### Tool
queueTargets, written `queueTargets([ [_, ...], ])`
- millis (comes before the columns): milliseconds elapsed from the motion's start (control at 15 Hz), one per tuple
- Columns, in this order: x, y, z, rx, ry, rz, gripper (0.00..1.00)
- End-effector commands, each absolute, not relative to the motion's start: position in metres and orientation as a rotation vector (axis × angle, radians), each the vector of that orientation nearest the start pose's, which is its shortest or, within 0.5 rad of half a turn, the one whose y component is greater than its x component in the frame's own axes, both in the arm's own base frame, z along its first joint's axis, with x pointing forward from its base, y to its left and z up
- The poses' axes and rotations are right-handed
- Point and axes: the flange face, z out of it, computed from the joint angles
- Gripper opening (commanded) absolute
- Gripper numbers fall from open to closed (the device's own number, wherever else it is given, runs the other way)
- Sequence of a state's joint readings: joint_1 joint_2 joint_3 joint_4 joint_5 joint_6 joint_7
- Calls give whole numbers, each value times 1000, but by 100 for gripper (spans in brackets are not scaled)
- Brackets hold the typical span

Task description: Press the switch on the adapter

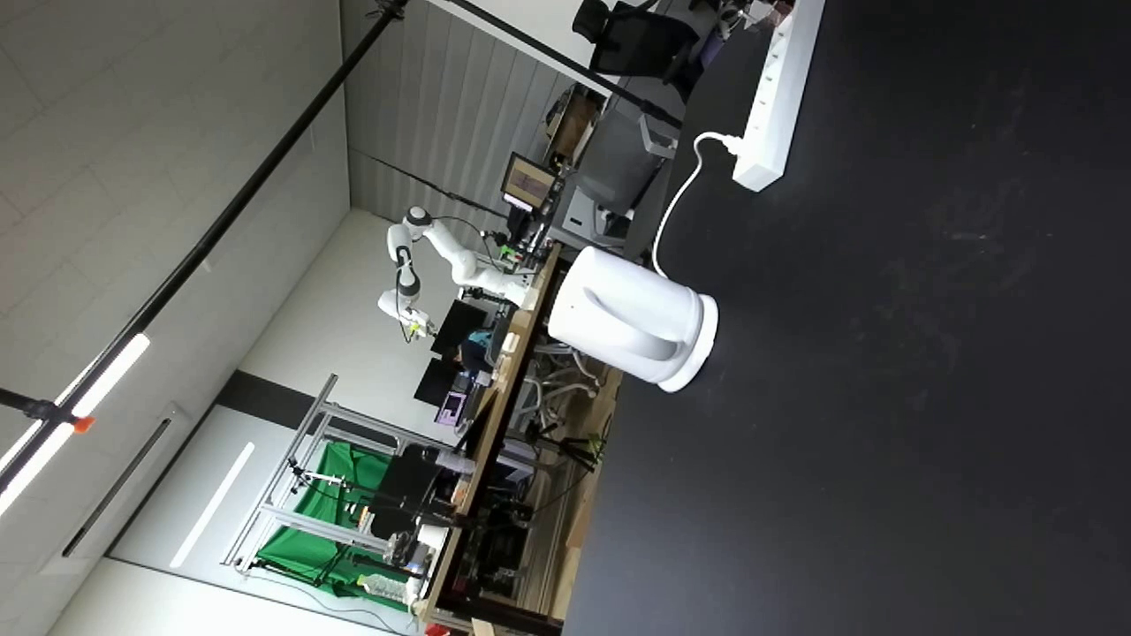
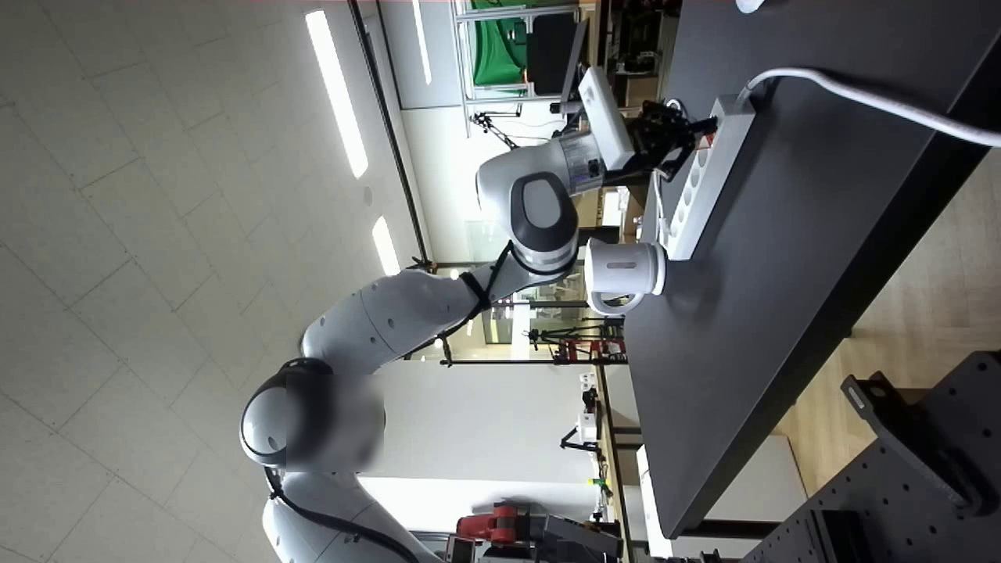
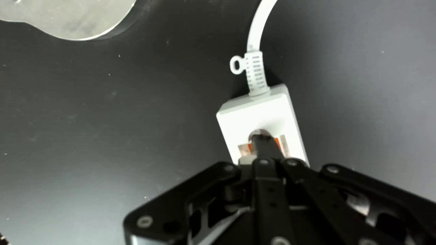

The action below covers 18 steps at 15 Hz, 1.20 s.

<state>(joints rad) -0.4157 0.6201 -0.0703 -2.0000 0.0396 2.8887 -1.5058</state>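
Observation:
The adapter, a long white bar, lies on the dark table. In an exterior view its far end is cut off by the frame edge. The wrist view shows the corded end of the adapter. An orange-red switch sits near that end, partly covered by my fingers; a bit of it also shows in an exterior view. My gripper points down at the switch. Its fingers are together with nothing between them, directly over the switch. I cannot tell whether the fingertips touch it.
A white jug-like appliance stands by the adapter's other end, also seen in an exterior view. A white cord runs off the corded end across the table edge. A silvery rounded metal object lies at the wrist view's upper left.

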Motion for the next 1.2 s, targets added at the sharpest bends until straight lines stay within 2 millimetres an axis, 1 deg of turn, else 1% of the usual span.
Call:
queueTargets([
  [0, 521, -272, 130, -3019, -1551, -225, 0],
  [133, 515, -271, 128, -3039, -1543, -224, 0],
  [267, 515, -272, 129, -3066, -1529, -235, 0],
  [400, 518, -272, 137, -3075, -1519, -240, 0],
  [533, 522, -268, 156, -3042, -1537, -247, 0],
  [667, 521, -263, 179, -3015, -1557, -239, 0],
  [733, 517, -259, 191, -2987, -1571, -240, 0],
  [933, 504, -251, 212, -2940, -1579, -248, 0],
  [1133, 490, -254, 228, -2930, -1559, -247, 0],
])
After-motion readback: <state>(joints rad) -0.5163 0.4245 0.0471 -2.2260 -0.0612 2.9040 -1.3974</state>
